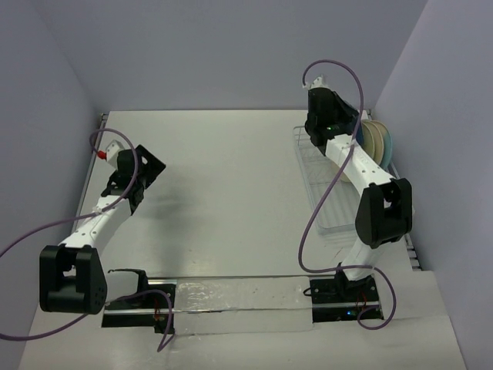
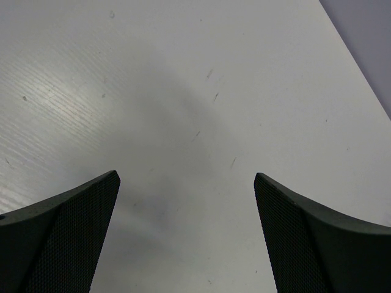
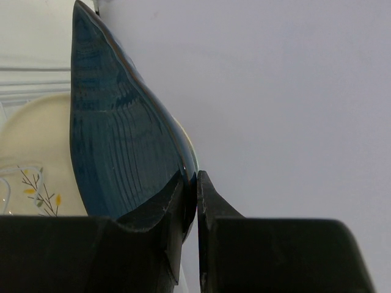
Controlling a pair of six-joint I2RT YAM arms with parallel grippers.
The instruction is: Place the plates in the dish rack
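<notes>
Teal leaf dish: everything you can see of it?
The dish is dark teal and glossy, glazed ceramic by the look. It is leaf-shaped, with fine ribs and a pointed tip. The shut right gripper pinches its rim, and the tip points away from the gripper. A cream sprig plate stands just behind it; whether they touch is unclear.

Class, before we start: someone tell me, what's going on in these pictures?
The right gripper has its jaws shut on the edge of a dark teal leaf-shaped dish, holding it upright at the dish rack at the far right of the table, next to round plates standing in it. Whether the dish sits in a slot cannot be told. The left gripper hangs over bare table, jaws wide open, holding nothing.
</notes>
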